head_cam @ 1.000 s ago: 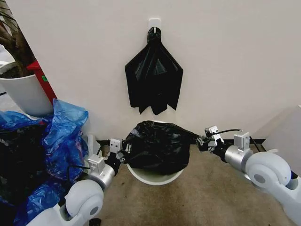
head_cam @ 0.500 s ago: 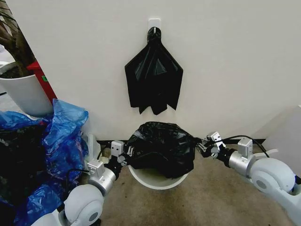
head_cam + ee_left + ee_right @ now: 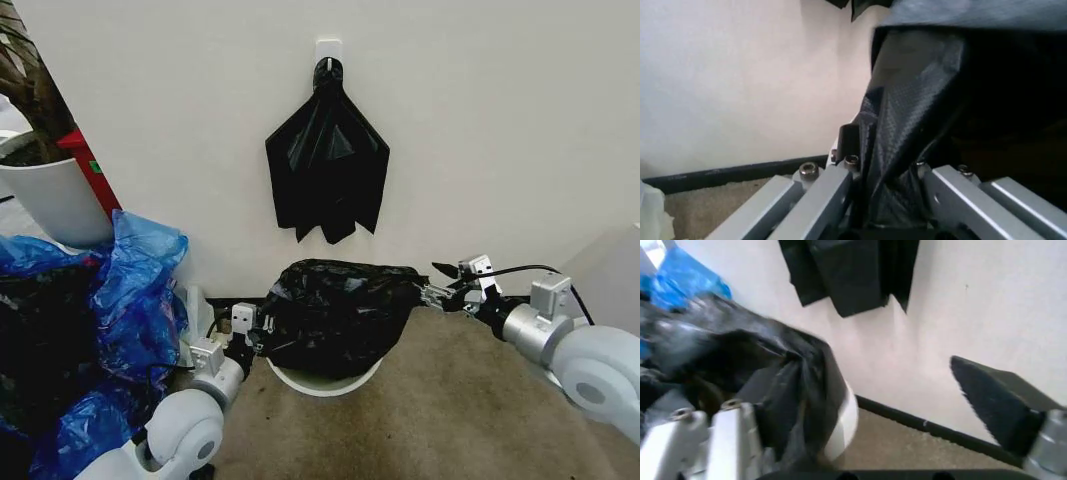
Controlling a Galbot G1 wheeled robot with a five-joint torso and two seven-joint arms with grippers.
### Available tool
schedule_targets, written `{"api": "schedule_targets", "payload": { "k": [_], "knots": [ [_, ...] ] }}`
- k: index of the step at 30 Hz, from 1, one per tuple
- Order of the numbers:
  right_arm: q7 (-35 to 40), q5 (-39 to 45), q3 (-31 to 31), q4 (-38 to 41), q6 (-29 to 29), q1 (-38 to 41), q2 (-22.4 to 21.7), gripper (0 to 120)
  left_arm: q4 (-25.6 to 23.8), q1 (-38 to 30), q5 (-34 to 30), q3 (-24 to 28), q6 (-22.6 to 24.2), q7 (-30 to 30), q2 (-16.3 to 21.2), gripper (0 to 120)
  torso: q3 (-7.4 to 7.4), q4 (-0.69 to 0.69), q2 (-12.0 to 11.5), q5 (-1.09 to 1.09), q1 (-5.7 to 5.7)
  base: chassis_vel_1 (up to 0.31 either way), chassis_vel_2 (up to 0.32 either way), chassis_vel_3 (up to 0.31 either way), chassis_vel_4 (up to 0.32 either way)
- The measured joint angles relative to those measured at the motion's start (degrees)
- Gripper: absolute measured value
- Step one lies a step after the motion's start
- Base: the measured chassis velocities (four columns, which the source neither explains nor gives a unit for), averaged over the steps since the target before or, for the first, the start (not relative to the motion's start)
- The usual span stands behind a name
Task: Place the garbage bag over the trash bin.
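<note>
We are stretching a thin glossy black garbage bag (image 3: 335, 315) over a small round white plastic trash bin (image 3: 322, 381) at the lower centre of the head view.

The bag is draping across the bin's mouth, hiding most of it, with a white crescent of rim peeking out beneath. At lower left, our left gripper (image 3: 256, 335) is clenching the bag's left edge; the left wrist view shows black film pinched between its fingers (image 3: 833, 192). At right centre, our right gripper (image 3: 447, 289) is standing spread, one pad apart from the bag, the other finger (image 3: 740, 432) lying against the film.
</note>
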Motion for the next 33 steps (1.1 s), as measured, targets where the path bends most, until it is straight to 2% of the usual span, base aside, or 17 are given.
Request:
{"api": "schedule_targets", "payload": {
  "k": [2,6,11,12,15,23,24,30,32,33],
  "knots": [
    [2.69,2.48,0.30,1.76,-0.63,-0.27,0.30,91,0.44,-0.42,-0.07,0.24,0.14,-0.12,-0.11,1,0.00,0.00,0.00,0.00,0.00,0.000,0.000,0.000,0.000],
    [5.77,6.60,1.25,3.49,-1.78,-0.81,0.73,99,0.64,-0.56,-0.17,0.34,0.20,-0.11,-0.14,1,0.00,0.01,0.00,0.00,0.00,0.000,0.000,0.000,0.000],
    [11.77,12.77,1.54,6.24,-2.11,-0.45,1.40,100,0.94,-0.66,-0.17,0.30,-0.05,-0.56,-0.15,1,0.00,-0.01,0.00,0.00,0.00,0.000,0.000,0.000,0.000],
    [16.66,17.51,0.69,7.27,-2.11,1.21,2.03,100,0.95,-0.76,-0.15,0.36,-0.40,-0.68,-0.17,1,0.00,0.00,0.00,-0.02,0.00,0.000,0.000,0.000,0.000],
    [23.72,24.79,-0.31,7.51,-2.11,3.75,3.15,100,0.87,-0.89,-0.01,0.56,-0.71,-0.70,-0.13,1,0.00,0.01,0.00,0.00,0.00,0.000,0.000,0.000,0.000],
    [31.48,32.30,-0.90,7.54,-2.02,5.55,4.53,100,0.54,-1.04,0.22,0.73,-0.91,-0.71,-0.05,1,0.00,0.01,0.00,0.00,0.00,0.000,0.000,0.000,0.000],
    [36.22,35.74,-1.24,7.54,-1.96,5.30,6.16,100,0.03,-1.08,0.38,0.87,-1.03,-0.71,0.06,1,0.00,0.01,0.00,0.01,0.00,0.000,0.000,0.000,0.000],
    [37.14,32.38,-1.58,7.44,-3.39,2.41,8.71,100,-1.39,-1.19,0.12,0.71,-1.04,-0.58,0.84,1,0.00,0.00,0.00,0.01,0.00,0.000,0.000,0.000,0.000],
    [34.50,32.22,-0.74,7.28,-4.21,1.99,8.75,100,-1.94,-0.96,-0.71,-0.04,-1.06,-0.01,1.35,1,0.00,0.00,0.00,0.00,0.00,0.000,0.000,0.000,0.000],
    [30.89,32.63,-0.19,6.18,-4.91,1.69,8.74,100,-2.37,-0.45,-1.95,-0.71,-1.44,0.85,1.66,1,0.00,-0.01,0.00,-0.01,0.00,0.000,0.000,0.000,0.000]
  ]
}}
